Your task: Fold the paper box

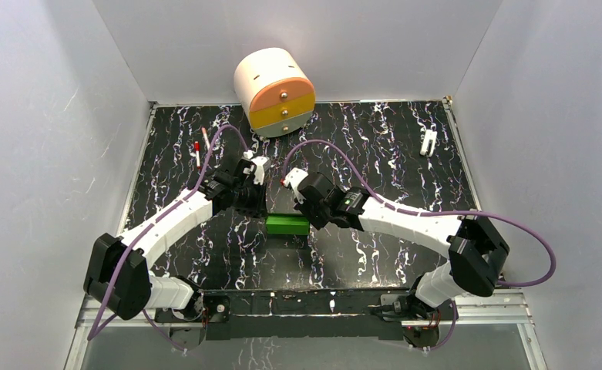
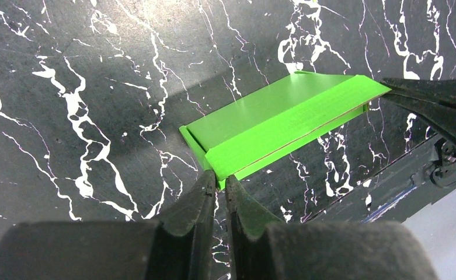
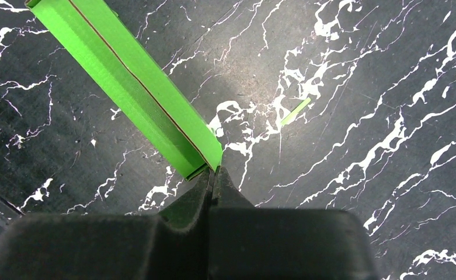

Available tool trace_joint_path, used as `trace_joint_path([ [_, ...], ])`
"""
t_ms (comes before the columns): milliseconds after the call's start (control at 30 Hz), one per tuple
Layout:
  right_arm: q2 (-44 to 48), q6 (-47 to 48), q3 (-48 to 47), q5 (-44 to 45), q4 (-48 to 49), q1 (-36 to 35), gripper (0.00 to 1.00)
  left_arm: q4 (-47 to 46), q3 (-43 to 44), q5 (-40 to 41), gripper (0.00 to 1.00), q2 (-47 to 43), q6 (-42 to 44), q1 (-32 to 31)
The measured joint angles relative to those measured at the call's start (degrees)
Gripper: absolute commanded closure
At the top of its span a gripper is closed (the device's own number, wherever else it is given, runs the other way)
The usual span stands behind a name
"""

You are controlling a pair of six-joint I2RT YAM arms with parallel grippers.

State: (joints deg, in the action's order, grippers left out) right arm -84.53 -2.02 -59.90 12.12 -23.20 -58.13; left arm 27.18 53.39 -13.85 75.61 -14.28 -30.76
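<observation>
The paper box point(image 1: 287, 224) is a bright green, partly folded oblong of thin card with raised sides, held up between the two arms above the middle of the black marbled table point(image 1: 374, 146). My left gripper point(image 1: 265, 216) is at its left end. In the left wrist view the gripper point(image 2: 219, 178) is shut on the near corner of the box point(image 2: 272, 125). My right gripper point(image 1: 311, 218) is at the box's right end. In the right wrist view that gripper point(image 3: 213, 171) is pressed shut with the box's corner point(image 3: 132, 87) pinched at its tips. The left wrist view also shows the right gripper's fingers point(image 2: 424, 96) on the far corner.
A cream round drawer unit point(image 1: 274, 91) with orange and yellow drawers stands at the back centre. A red-and-white pen point(image 1: 197, 152) lies at the back left and a small white clip point(image 1: 428, 142) at the back right. A green scrap point(image 3: 295, 111) lies near the box. White walls enclose the table.
</observation>
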Motion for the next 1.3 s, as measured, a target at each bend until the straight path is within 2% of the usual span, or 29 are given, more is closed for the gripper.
trace_joint_path([
  [300,-0.6,-2.6,-1.2,-0.3,-1.9,0.0,1.00,-0.2,0.0,1.5,1.00,0.0,-4.7,0.0],
  [1300,-4.5,-6.1,-5.5,4.1,-5.8,-2.1,1.00,1.5,2.1,4.0,1.00,2.0,-11.4,-0.1],
])
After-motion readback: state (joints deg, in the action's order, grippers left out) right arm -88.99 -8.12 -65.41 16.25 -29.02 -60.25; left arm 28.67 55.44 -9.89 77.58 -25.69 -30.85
